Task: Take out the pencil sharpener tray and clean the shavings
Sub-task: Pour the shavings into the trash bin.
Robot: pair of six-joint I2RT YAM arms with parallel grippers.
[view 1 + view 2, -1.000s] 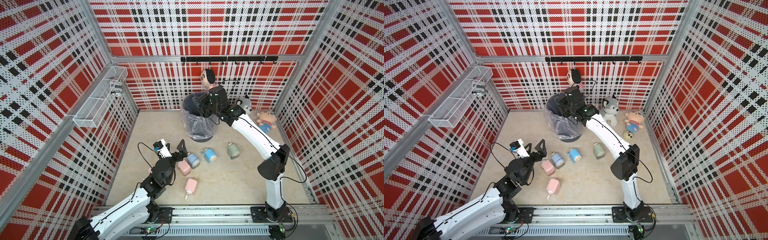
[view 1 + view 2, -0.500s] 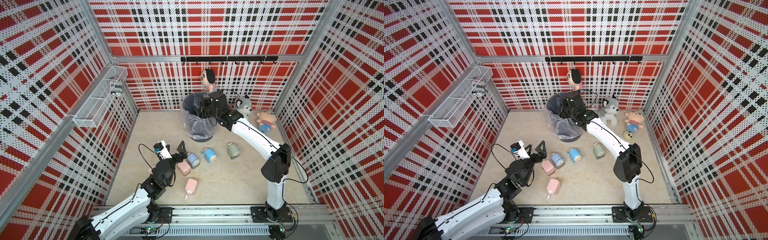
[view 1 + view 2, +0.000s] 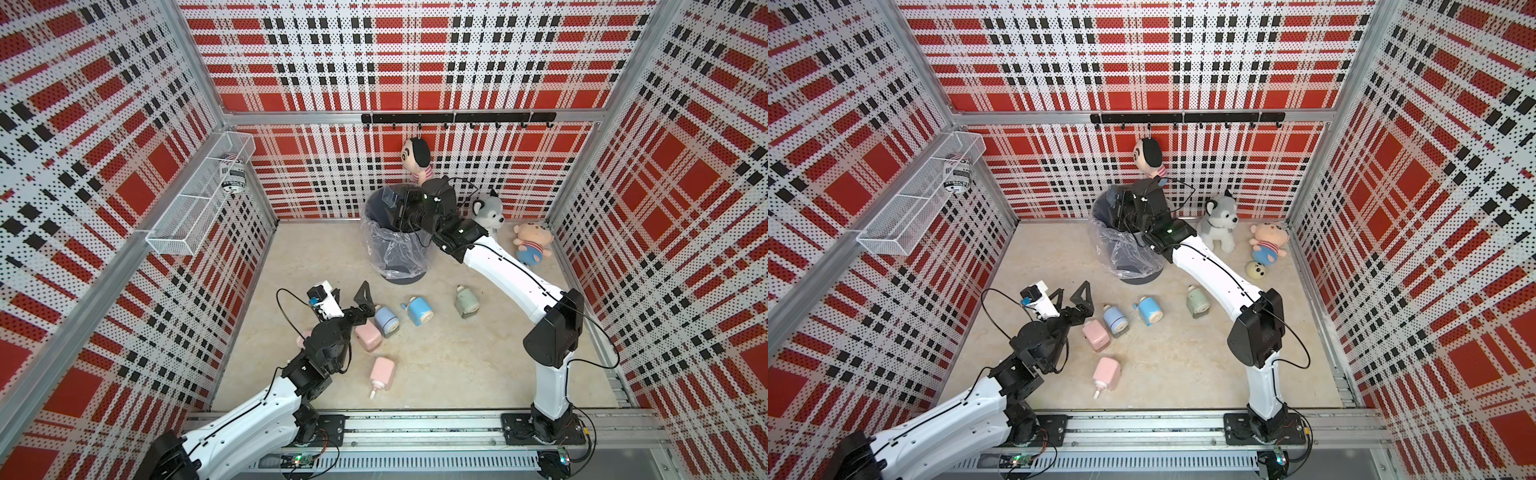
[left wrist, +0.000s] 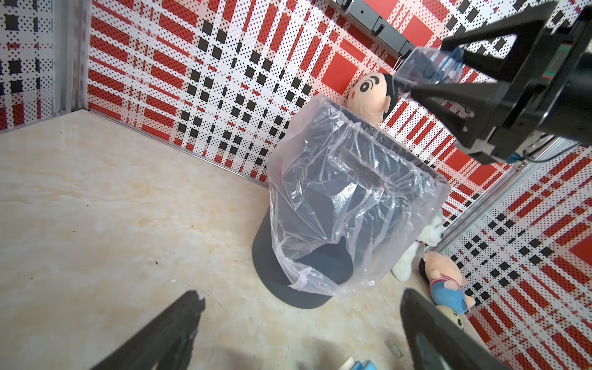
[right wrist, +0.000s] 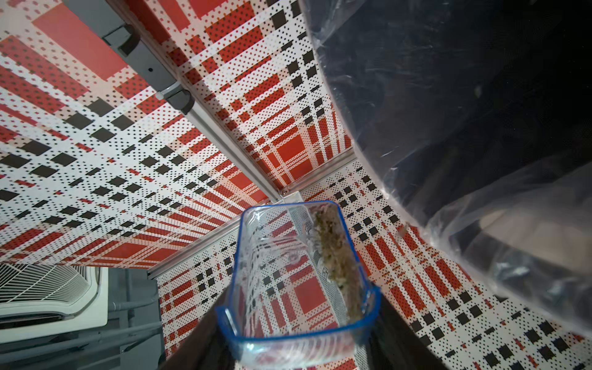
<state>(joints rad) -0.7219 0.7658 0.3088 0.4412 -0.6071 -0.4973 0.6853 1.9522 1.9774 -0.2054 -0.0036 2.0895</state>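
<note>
The tray (image 5: 298, 288) is clear plastic with a blue rim. My right gripper (image 5: 298, 320) is shut on it and holds it tilted above the lined black trash bin (image 3: 376, 232). Brown shavings (image 5: 336, 259) cling along one inner wall of the tray. In both top views the tray (image 3: 389, 196) (image 3: 1113, 199) hangs over the bin's far rim. My left gripper (image 3: 349, 293) stands open and empty above the floor, next to a blue pencil sharpener (image 3: 386, 322) and a pink one (image 3: 368, 336). The left wrist view shows the bin (image 4: 336, 208) ahead and the tray (image 4: 426, 67) above it.
More sharpeners lie on the floor: blue (image 3: 419, 309), green (image 3: 466, 301) and pink (image 3: 383, 372). A husky plush (image 3: 488, 212) and a doll (image 3: 532, 245) sit at the back right. A doll (image 3: 417, 153) hangs from the hook rail. A wire basket (image 3: 199, 208) juts from the left wall.
My right gripper has raised the tray slightly and tilted it over the bin's mouth. The left arm has stayed where it was.
</note>
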